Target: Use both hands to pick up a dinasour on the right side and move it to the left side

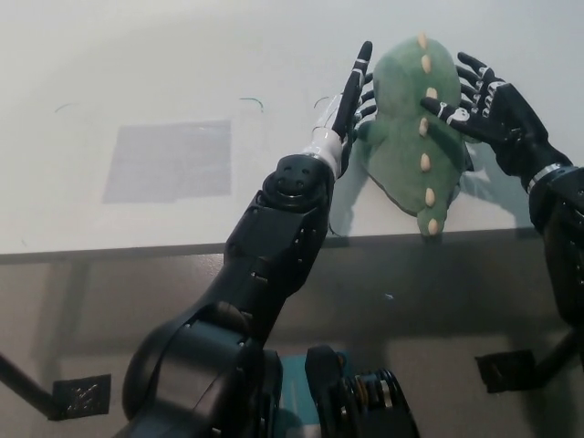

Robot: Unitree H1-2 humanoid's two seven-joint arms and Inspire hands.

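Observation:
A green plush dinosaur point(401, 137) with a row of cream spikes down its back is on the white table point(182, 55) at the right, its tail end near the front edge. My left hand point(354, 96) presses flat, fingers straight, against the dinosaur's left side. My black right hand point(484, 102) presses on its right side with only the thumb over the back. The toy is squeezed between the two hands. A shadow lies under its right side, so it seems slightly raised there.
A pale grey rectangle point(169, 160) is marked on the table to the left. The table's front edge point(137, 248) runs across the middle of the view, with dark floor below. A small dark thread point(252, 102) lies near the table's middle.

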